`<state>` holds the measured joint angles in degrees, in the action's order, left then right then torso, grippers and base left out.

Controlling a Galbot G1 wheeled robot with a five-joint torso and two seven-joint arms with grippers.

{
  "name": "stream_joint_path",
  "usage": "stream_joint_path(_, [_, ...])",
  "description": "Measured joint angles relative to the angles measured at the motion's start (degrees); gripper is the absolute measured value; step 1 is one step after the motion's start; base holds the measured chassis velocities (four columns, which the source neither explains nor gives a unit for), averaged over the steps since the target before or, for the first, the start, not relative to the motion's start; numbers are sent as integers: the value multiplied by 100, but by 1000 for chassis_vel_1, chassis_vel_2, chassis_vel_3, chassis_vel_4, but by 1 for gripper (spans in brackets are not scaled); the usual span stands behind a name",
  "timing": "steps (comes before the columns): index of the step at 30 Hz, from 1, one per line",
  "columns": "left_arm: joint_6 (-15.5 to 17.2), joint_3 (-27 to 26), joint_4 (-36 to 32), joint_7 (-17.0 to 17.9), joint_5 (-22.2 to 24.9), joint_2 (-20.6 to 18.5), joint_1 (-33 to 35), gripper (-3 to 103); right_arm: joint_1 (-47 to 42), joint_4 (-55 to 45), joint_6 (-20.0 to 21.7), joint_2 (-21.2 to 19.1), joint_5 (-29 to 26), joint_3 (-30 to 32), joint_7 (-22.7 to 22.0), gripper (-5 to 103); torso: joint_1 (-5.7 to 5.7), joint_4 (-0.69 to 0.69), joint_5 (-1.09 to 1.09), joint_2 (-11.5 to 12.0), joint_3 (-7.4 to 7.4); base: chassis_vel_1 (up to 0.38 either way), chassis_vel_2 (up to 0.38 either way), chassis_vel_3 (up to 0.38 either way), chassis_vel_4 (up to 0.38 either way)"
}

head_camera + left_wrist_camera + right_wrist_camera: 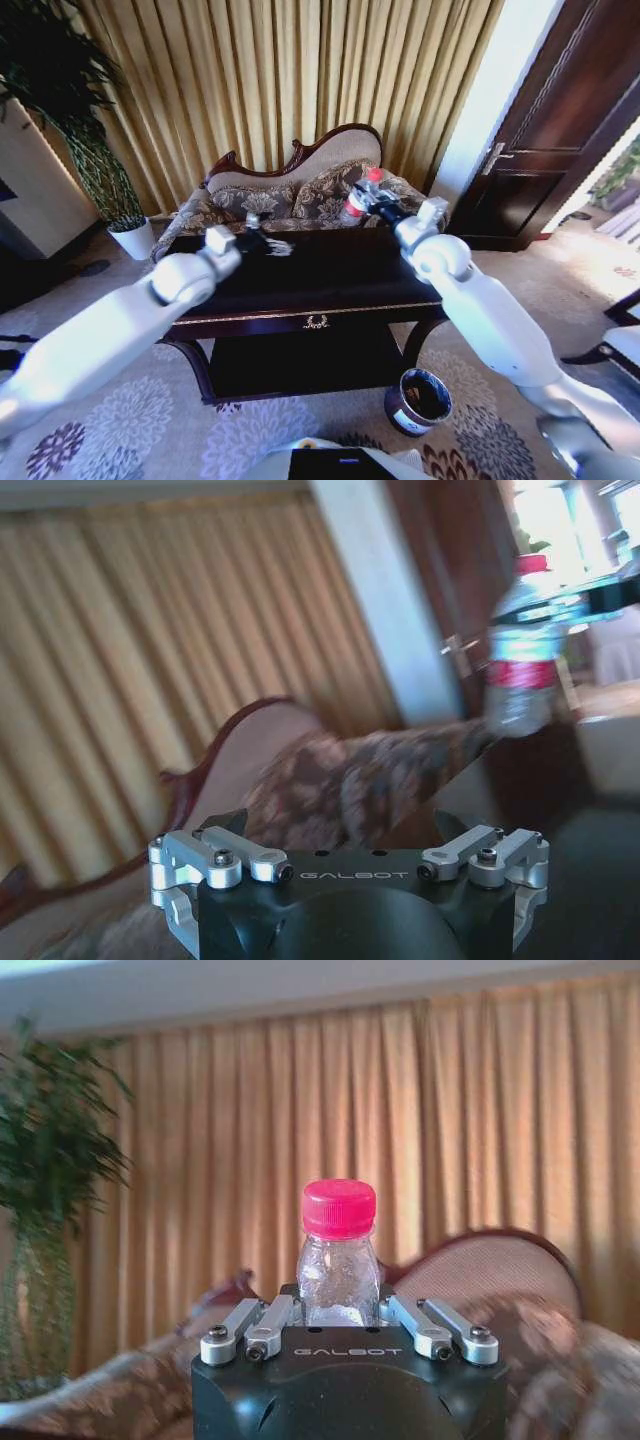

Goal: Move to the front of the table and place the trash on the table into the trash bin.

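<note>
Bottle (357, 198): clear plastic, red cap, held upright above the far right corner of the desk (330, 290), clamped in the jaws of the right gripper (366, 199), presumably lifted for carrying. Bin (418, 400): on the floor at five o'clock from the desk, well apart from the bottle. Left gripper (262, 241): over the desktop near pale scraps (280, 247); its jaws are wide apart.

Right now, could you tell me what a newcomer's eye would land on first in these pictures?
Probably the bottle with its red cap, upright in the right gripper, lifted above the far right of the dark table. Next, the left gripper reaching high over the table's left side by some white scraps, and the bin on the carpet near the table's front right leg.
</note>
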<state>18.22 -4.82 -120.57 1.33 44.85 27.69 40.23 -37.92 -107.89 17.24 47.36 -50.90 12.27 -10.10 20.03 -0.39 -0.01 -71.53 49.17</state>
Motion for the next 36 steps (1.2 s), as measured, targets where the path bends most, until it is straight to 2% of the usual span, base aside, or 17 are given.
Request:
stream_joint_path(2, [-159, -794, -129, 209, -42, -123, 865, 100, -416, -72, 0, -79, 24, 261, -37, 29, -1, -3, 0, 0, -1, 0, 0, 0, 0])
stream_joint_path(3, [-159, -794, -129, 209, -42, -123, 865, 100, -416, -72, 0, -79, 24, 261, -37, 29, -1, -3, 0, 0, -1, 0, 0, 0, 0])
stream_joint_path(5, [-210, -1389, -201, 661, -118, -54, 1473, 100, -728, -174, -11, -112, 59, 442, -172, 29, -1, -5, 3, 0, -1, 0, 0, 0, 0])
stream_joint_path(6, [-210, -1389, -201, 661, -118, -54, 1473, 100, -728, -174, -11, -112, 59, 442, -172, 29, -1, -5, 3, 0, -1, 0, 0, 0, 0])
stream_joint_path(7, [-215, -1721, -249, 1003, -148, 101, 1828, 100, -900, -260, -19, -119, 103, 537, -268, 29, -1, -6, 1, 0, 0, 0, 0, 0, 0])
stream_joint_path(9, [-201, -2166, -281, 1246, -234, 427, 2300, 100, -1181, -432, -33, -130, 193, 683, -424, 29, -1, -5, 1, 0, 0, 0, 0, 0, 0])
stream_joint_path(10, [-201, -2166, -281, 1246, -234, 427, 2300, 100, -1181, -432, -33, -130, 193, 683, -424, 29, -1, -5, 1, 0, 0, 0, 0, 0, 0])
stream_joint_path(13, [13, -2885, -333, 1630, -282, 1153, 2806, 100, -1701, -748, -38, -174, 371, 969, -620, 29, -1, -3, -2, -1, 0, 0, 0, 0, 0])
stream_joint_path(14, [13, -2885, -333, 1630, -282, 1153, 2806, 100, -1701, -748, -38, -174, 371, 969, -620, 29, -1, -3, -2, -1, 0, 0, 0, 0, 0])
stream_joint_path(17, [249, -3367, -417, 1704, -289, 1610, 3006, 100, -2207, -1041, -34, -209, 424, 1260, -686, 28, -1, -4, 1, 0, 0, 0, 0, 0, 0])
stream_joint_path(19, [293, -3493, -469, 1703, -291, 1719, 3090, 100, -2389, -1126, -28, -218, 426, 1360, -698, 28, -1, -5, 1, 0, 0, 0, 0, 0, 0])
stream_joint_path(22, [398, -3799, -652, 1700, -302, 1935, 3369, 100, -2787, -1315, -2, -242, 429, 1601, -711, 28, 0, -6, 2, 0, 0, 0, 0, 0, 0])
stream_joint_path(24, [511, -4090, -948, 1697, -330, 2193, 3788, 100, -3133, -1483, 17, -287, 424, 1893, -739, 28, 0, -3, 1, -1, 0, 0, 0, 0, 0])
stream_joint_path(27, [556, -4211, -1194, 1688, -427, 2418, 4067, 100, -3368, -1712, 17, -350, 346, 2198, -809, 28, -1, -2, 0, -1, 0, 0, 0, 0, 0])
stream_joint_path(36, [601, -4196, -1374, 1680, -588, 2479, 4209, 100, -3718, -2042, 38, -207, 474, 2488, -812, 28, 1, -5, 1, 0, 1, 0, 0, 0, 0])
